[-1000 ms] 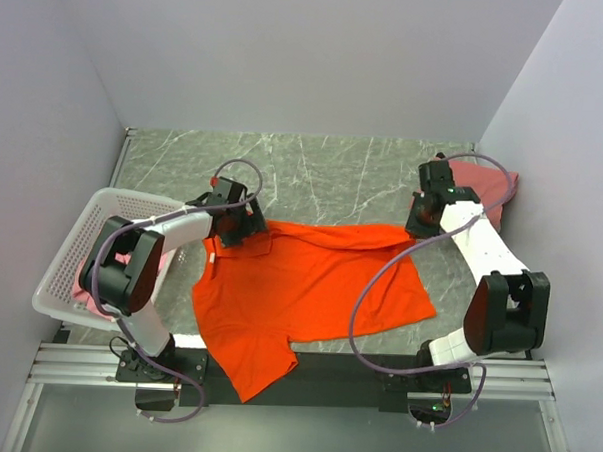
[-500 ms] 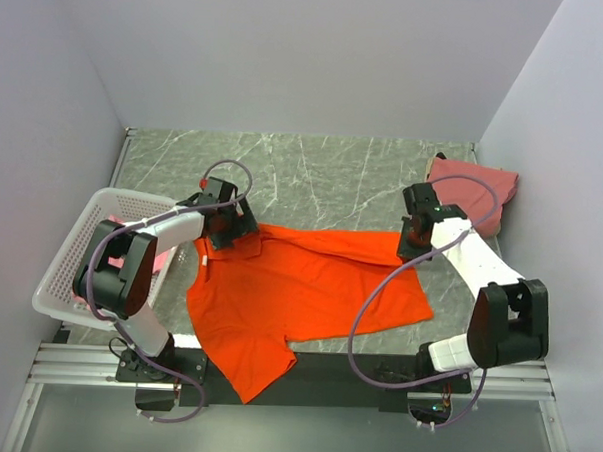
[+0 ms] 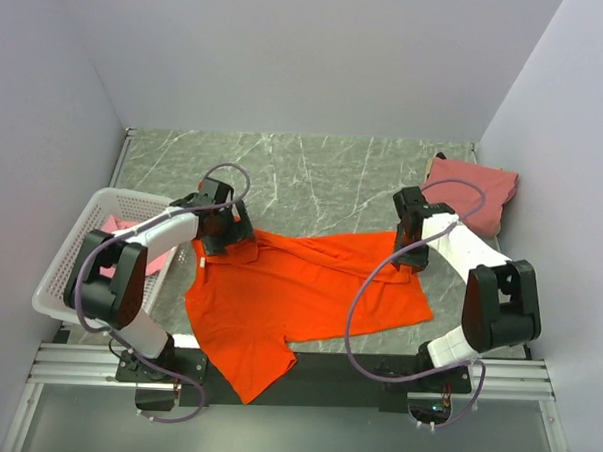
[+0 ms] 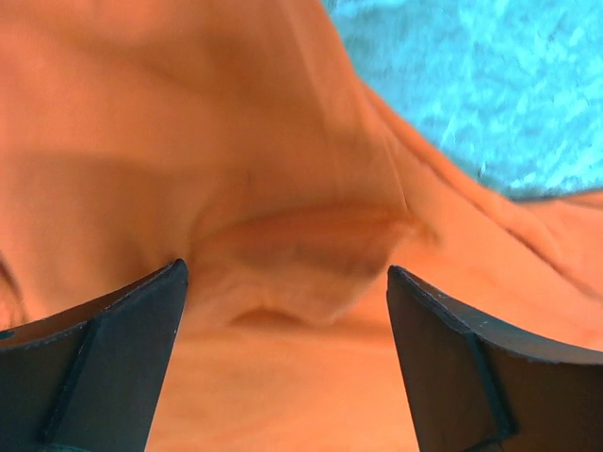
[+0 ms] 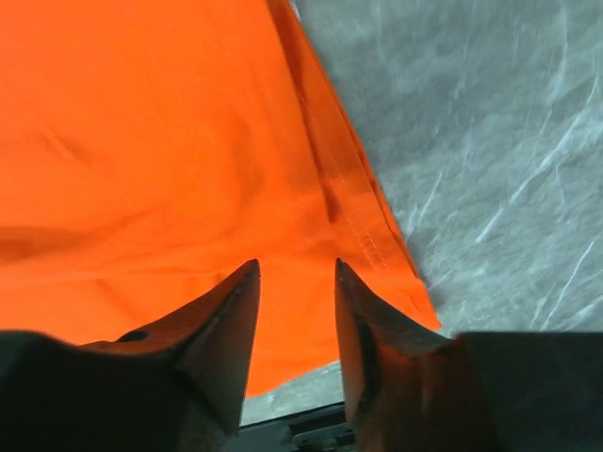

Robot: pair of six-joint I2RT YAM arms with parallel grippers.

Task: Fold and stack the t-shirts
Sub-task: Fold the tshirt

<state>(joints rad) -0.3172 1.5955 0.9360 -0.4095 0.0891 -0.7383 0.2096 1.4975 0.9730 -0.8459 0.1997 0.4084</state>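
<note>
The orange shirt (image 3: 309,286) lies spread across the middle of the worktop (image 3: 324,177), its lower part hanging over the near edge. The salmon shirt (image 3: 473,188) sits in the far right corner, and the lighter pink shirt (image 3: 113,224) is in the basket (image 3: 64,281).

The left tool (image 3: 224,238) is released, spread wide over a raised ridge of cloth (image 4: 301,254) near the collar. The right tool (image 3: 408,231) hangs over the far right corner of the orange shirt, its fingers (image 5: 226,330) partly open. I cannot tell whether any cloth is pinched between them.

The main risk is an uneven pull. If 1 tool bites and the other misses, the shirt will skew or bunch rather than fold flat. The left tool could also catch 2 layers at the ridge. The overhanging part may drag the shirt off the near edge.

The overhead view shows the whole layout and the overhang, which neither wrist view shows. The left wrist view shows the wide gap and the ridge. The right wrist view shows the stitched hem (image 5: 363,221) running beside bare worktop.
</note>
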